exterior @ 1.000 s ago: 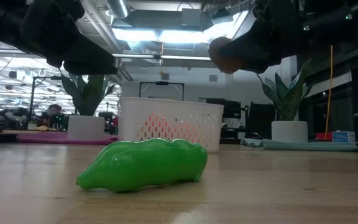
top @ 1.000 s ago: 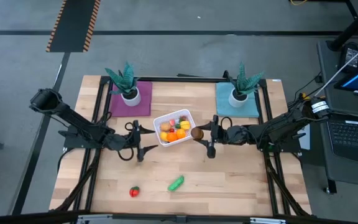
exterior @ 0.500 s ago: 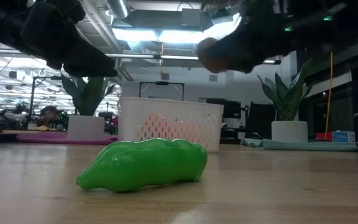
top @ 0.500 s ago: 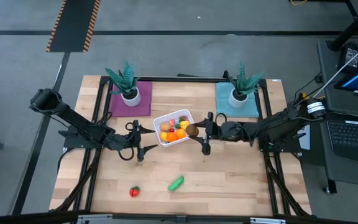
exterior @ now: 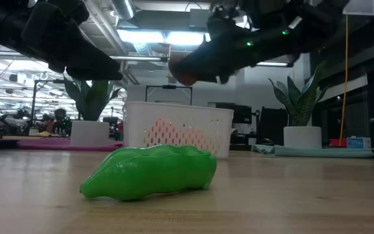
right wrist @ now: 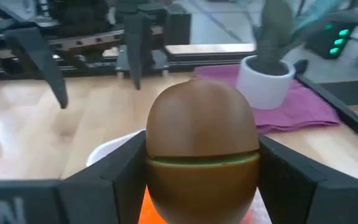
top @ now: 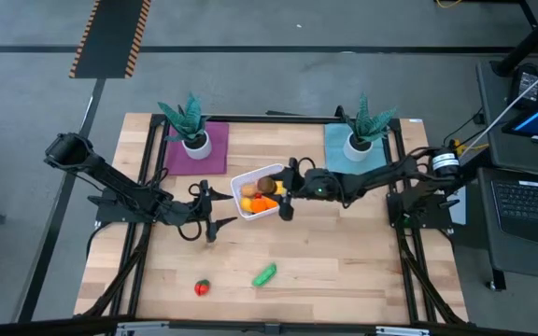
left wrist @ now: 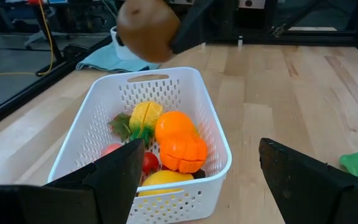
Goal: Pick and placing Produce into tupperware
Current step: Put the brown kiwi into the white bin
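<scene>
Overhead, the right gripper (top: pixel 275 189) clamps brown produce (top: pixel 266 184) above the tupperware (top: pixel 247 210); left gripper (top: pixel 205 206) gapes beside it.

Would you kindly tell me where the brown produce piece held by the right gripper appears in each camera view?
High view: brown piece over the white basket, centre.
Low view: upper centre, above the basket.
Left wrist view: at the top, above the basket.
Right wrist view: centre, between the gripper's fingers.
Shared landmark: the white basket.

Wooden table (top: pixel 344 271): white basket (top: pixel 247 211), green piece (top: pixel 265 274), seemingly red tomato (top: pixel 202 287), two potted-plant mats.
</scene>
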Motion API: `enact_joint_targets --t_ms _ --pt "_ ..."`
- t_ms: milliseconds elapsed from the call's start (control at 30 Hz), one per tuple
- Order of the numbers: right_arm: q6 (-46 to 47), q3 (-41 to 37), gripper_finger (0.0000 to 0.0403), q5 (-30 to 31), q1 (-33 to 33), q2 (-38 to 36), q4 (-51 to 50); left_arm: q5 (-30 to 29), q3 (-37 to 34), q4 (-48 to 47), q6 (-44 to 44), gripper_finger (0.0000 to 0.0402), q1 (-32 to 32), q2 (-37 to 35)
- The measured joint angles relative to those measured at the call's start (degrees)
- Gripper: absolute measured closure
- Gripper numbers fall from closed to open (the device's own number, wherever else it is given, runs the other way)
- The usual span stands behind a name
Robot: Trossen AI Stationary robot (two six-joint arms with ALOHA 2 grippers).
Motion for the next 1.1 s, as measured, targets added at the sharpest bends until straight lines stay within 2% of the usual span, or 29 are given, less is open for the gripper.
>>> enact_joint_targets --t_ms 133,333,433,533,833,1100 --pt "0.84 4.50 0.0158 -2.85 -0.73 0.16 -9.74 0.00 0.00 0.01 0.00 0.0093 0.00 0.00" --pt "1.75 11.50 0.0158 -3.30 -1.28 0.16 -27.61 0.00 0.00 0.02 0.00 0.0093 0.00 0.00" --pt "2.48 13.75 0.0158 -3.87 -1.93 0.16 -33.62 0.00 0.00 0.02 0.00 0.0093 0.00 0.00" --pt "3.78 15.50 0.0158 -7.16 -3.08 0.16 -38.74 0.00 0.00 0.02 -0.01 0.0093 0.00 0.00" --pt "4.60 18.55 0.0158 -8.76 -3.98 0.18 -45.47 0.00 0.00 0.00 0.00 0.0093 0.00 0.00" --pt "3.23 18.54 0.0158 -8.75 -3.98 0.52 -45.93 0.01 0.00 -0.02 0.00 0.0093 0.00 0.00"
